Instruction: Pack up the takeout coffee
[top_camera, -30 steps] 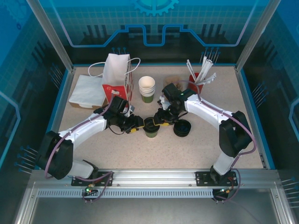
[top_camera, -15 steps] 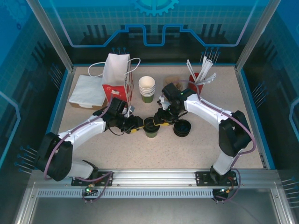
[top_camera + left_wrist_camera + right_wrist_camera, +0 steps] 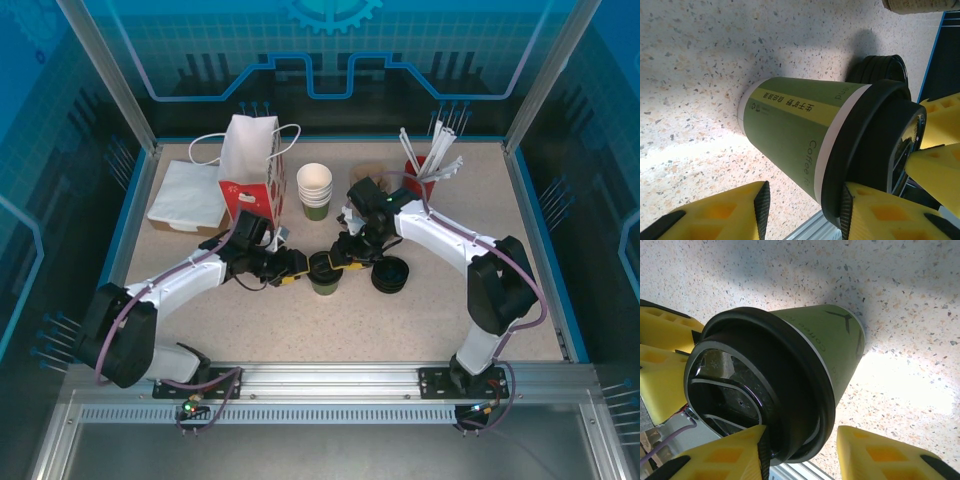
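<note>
The takeout coffee (image 3: 323,271) stands upright at mid-table, a green paper cup (image 3: 790,130) with a black lid (image 3: 765,390). My left gripper (image 3: 297,270) reaches it from the left and is open. In the left wrist view one of that gripper's (image 3: 804,202) fingers (image 3: 860,210) rests against the lid's rim, while the other stands off the cup wall. My right gripper (image 3: 345,256) comes in from the right, also open. In the right wrist view one of its (image 3: 801,445) fingers (image 3: 735,455) touches the lid's top and the other is clear of the cup.
A stack of black lids (image 3: 390,274) lies just right of the cup. Behind it stand a stack of lidless cups (image 3: 314,188), a red-and-white paper bag (image 3: 252,165), white napkins (image 3: 187,195) and a red holder of straws (image 3: 432,170).
The left wrist has barely moved. The cup and the right arm have stayed put.
</note>
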Robot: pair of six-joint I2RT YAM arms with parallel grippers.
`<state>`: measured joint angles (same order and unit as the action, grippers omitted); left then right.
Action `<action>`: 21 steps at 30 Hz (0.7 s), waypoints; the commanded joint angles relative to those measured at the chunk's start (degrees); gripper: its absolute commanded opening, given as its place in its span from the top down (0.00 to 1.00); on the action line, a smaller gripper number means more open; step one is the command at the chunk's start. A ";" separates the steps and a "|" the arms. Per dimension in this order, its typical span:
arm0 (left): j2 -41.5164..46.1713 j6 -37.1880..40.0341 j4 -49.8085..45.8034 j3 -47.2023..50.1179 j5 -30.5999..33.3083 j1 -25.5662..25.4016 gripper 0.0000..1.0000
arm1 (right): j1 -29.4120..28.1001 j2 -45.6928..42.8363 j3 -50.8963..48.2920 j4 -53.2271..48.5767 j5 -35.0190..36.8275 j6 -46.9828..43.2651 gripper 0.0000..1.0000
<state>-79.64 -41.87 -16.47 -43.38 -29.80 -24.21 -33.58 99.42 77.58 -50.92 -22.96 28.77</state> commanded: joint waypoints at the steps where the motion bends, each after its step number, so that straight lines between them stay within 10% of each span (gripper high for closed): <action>1: -5.70 1.42 -13.37 5.87 8.14 -0.14 0.59 | 0.98 3.01 -0.77 -6.72 5.08 -1.20 0.60; 21: -5.86 1.40 -13.11 4.59 7.92 -0.20 0.59 | 0.45 5.54 -2.09 -9.09 8.63 -3.30 0.64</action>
<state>-80.31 -41.63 -15.51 -43.35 -30.74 -24.14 -33.32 100.88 78.87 -52.90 -23.42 26.68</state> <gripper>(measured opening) 0.412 0.364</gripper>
